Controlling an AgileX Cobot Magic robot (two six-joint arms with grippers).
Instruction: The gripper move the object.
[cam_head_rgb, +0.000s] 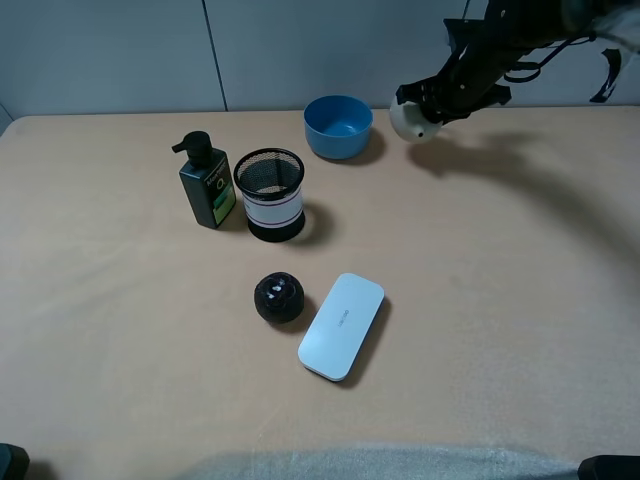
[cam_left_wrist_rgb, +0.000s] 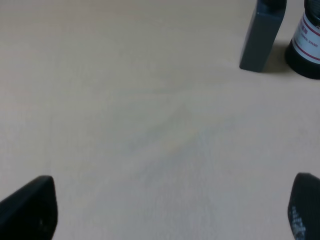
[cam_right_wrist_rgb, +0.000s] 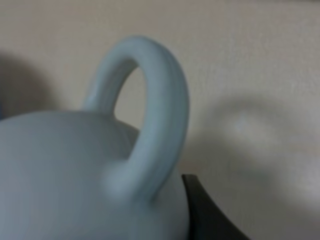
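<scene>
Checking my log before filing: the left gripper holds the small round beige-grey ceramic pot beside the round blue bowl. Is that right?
No, the arm is wrong: the right gripper holds the small round beige-grey ceramic pot beside the round blue bowl. The exterior high view shows this; the left gripper is open and holds nothing in the left wrist view.
</scene>
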